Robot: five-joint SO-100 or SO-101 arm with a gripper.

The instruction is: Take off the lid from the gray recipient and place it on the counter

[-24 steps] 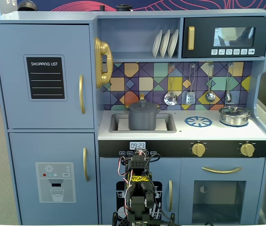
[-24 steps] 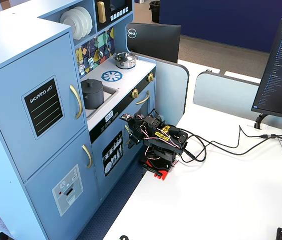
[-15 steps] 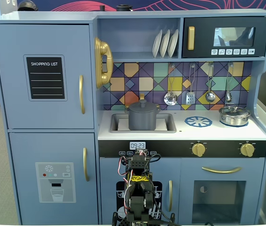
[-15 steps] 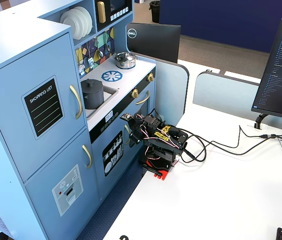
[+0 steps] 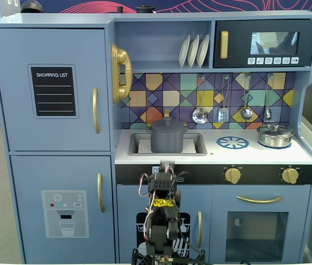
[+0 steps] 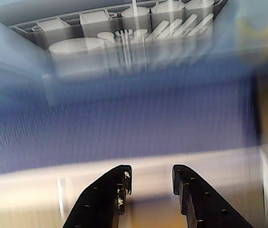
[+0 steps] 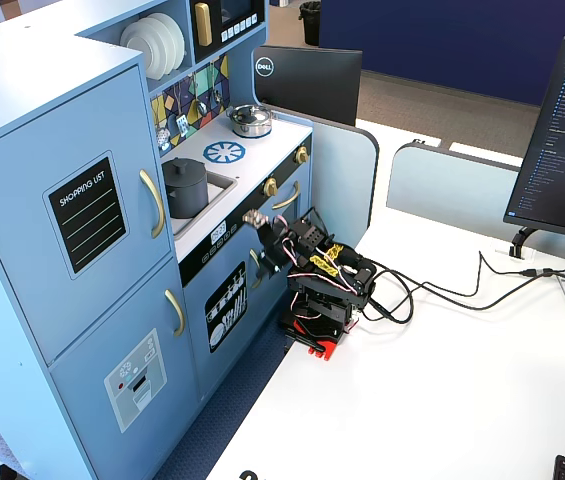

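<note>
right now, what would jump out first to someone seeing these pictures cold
A big blue toy kitchen fills a fixed view, with a colourful tiled backsplash and a gold phone on its wall. The gray recipient sits in the sink with the lid on. Below the counter, the small black arm's gripper is open and empty, in front of the cabinet.

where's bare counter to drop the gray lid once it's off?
Free: the counter strip in front of the burner print, between the sink and the silver pot; the burner print itself is bare too. Crowded: the sink holds the gray pot; the far right corner holds the silver pot.
</note>
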